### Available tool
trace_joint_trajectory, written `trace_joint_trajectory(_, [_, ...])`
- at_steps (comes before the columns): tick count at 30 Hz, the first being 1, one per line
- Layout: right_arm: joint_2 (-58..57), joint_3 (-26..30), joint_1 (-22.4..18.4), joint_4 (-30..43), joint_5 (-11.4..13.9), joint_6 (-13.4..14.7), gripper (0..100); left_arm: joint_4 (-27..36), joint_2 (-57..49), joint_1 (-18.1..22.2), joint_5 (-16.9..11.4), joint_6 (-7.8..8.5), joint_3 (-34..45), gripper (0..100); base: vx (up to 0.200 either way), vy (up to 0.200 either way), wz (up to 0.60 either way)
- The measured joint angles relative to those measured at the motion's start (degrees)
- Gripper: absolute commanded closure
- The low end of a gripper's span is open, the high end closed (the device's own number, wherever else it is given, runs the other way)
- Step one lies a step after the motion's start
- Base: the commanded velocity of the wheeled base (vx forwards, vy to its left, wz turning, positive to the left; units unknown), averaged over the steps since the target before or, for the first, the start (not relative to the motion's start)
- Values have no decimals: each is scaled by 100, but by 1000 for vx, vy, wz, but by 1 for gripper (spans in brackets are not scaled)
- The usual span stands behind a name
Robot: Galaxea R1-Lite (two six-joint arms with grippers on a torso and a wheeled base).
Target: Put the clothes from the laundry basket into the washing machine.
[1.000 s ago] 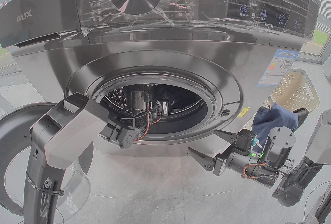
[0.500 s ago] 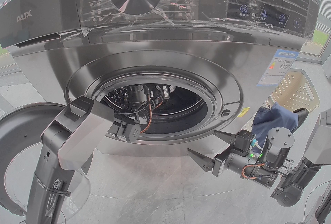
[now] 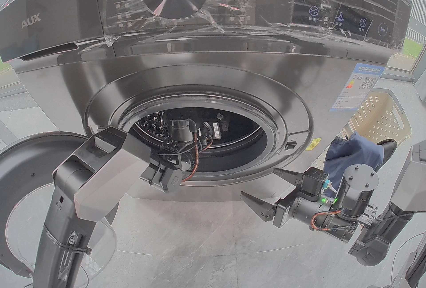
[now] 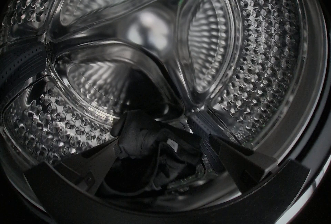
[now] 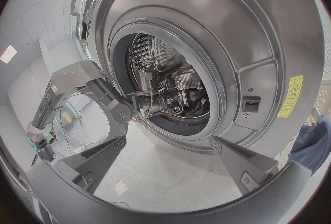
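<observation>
The washing machine stands with its round door swung out to the left of the loading hole. The left arm goes in through that hole, and the left claw sits inside the machine's drum. It is released: its two fingers stand wide apart with nothing clamped between them. A bundle of dark clothes lies on the bottom of the drum, just past the fingertips. From the left wrist view I cannot tell whether the cloth touches either finger.

The right arm is outside the machine, in front of it and below the right side of the loading hole, above the pale floor. The right claw is also released, its fingers spread wide and empty, pointing toward the machine's front panel.

The cream laundry basket stands to the right of the washing machine, partly behind its front corner. A blue garment hangs over the basket's near rim, next to the machine's lower right corner and just behind the right arm's wrist.
</observation>
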Motion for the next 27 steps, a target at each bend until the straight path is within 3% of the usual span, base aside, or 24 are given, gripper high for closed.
trace_joint_trajectory(8, [-6, 46, -11, 2, -2, 0, 0, -218, -756, -308, 15, 33, 1468, 0, 0, 0, 0])
trace_joint_trajectory(17, [-124, 265, 15, 5, -10, -1, 0, -1165, -1814, -818, -2, 236, 3785, 0, 0, 0, 0])
trace_joint_trajectory(27, [-695, 962, -22, 5, -22, 0, 0, -2196, -3204, -1548, -10, 414, 6376, 0, 0, 0, 0])
